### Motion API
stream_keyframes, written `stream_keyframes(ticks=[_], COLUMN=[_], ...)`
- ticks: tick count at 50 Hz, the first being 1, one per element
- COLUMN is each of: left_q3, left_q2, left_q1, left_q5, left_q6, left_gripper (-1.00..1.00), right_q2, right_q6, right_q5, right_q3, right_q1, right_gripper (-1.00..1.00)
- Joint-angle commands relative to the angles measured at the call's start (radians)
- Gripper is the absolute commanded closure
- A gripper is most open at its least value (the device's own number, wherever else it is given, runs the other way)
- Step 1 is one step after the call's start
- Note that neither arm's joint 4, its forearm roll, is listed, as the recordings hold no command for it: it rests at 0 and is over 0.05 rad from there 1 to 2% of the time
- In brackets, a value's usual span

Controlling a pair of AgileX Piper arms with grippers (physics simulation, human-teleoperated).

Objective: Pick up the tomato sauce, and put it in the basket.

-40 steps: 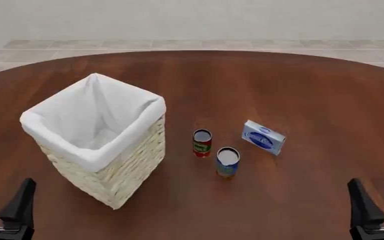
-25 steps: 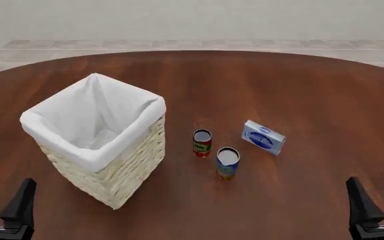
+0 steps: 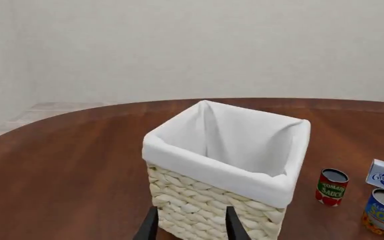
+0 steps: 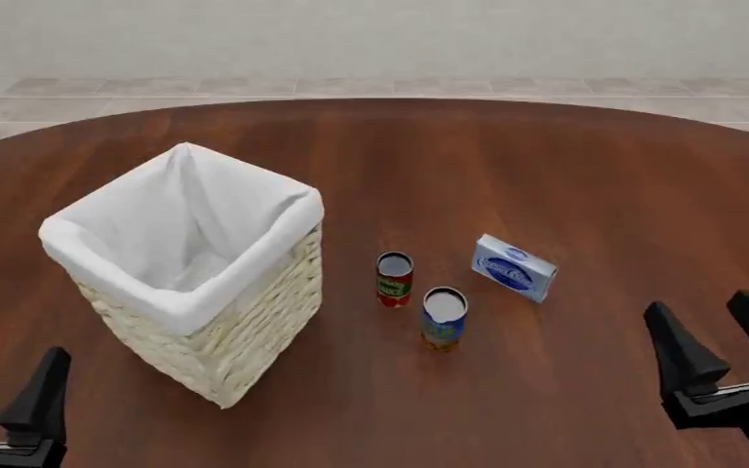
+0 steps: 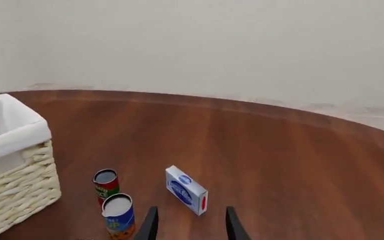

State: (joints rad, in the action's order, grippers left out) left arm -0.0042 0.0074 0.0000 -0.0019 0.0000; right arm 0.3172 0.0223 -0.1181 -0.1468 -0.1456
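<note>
The tomato sauce (image 4: 394,279), a small tin with a red label and silver top, stands upright mid-table just right of the basket (image 4: 238,336); it also shows as the tomato sauce (image 3: 331,187) and the tomato sauce (image 5: 105,184) in the wrist views. The basket (image 3: 199,205) is a large cream wicker square with white cloth lining; the basket (image 5: 18,190) shows partly in the right wrist view. My right gripper (image 4: 724,339) hangs open at the front right, well clear of the tin. My left gripper (image 4: 8,392) rests open at the front left corner, in front of the basket.
A blue-and-orange labelled can (image 4: 444,318) stands just in front and right of the tomato sauce. A blue-white box (image 4: 514,267) lies to the right of both cans. The round brown table's far edge (image 4: 374,103) curves across the back.
My right gripper has risen and shifted a little left and forward from the front right corner. The left gripper, the cans, box and basket have not moved.
</note>
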Motion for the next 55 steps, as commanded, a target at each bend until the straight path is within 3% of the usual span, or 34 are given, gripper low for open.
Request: stream_keyframes(ticks=[1,3,8,14,22,26,30,35,55], left_q3=[0.0,0.0,0.0,0.0,0.0,0.0,0.0,0.0,0.0], left_q2=[0.0,0.0,0.0,0.0,0.0,0.0,0.0,0.0,0.0], left_q1=[0.0,0.0,0.0,0.0,0.0,0.0,0.0,0.0,0.0], left_q5=[0.0,0.0,0.0,0.0,0.0,0.0,0.0,0.0,0.0], left_q6=[0.0,0.0,0.0,0.0,0.0,0.0,0.0,0.0,0.0], left_gripper=[-1.0,-1.0,-1.0,-1.0,-1.0,-1.0,-1.0,-1.0,-1.0], right_q2=[0.223,0.273,0.351,0.442,0.495,0.58,0.606,0.674,0.885], right_q6=[-0.02,0.013,-0.006,0.042,0.039,0.077,0.068,0.104,0.147], right_q5=[-0.074,-0.085,-0.099,-0.105,-0.05,-0.022,-0.007,0.026,0.155], right_q3=[-0.083,-0.108,-0.16,-0.211,-0.3,-0.34,-0.36,-0.409,-0.587], right_q1=[-0.062,-0.09,-0.1,-0.13,-0.158,-0.192,-0.203,-0.218,-0.297], right_gripper=[-1.0,-1.0,-1.0,-1.0,-1.0,-1.0,-1.0,-1.0,-1.0])
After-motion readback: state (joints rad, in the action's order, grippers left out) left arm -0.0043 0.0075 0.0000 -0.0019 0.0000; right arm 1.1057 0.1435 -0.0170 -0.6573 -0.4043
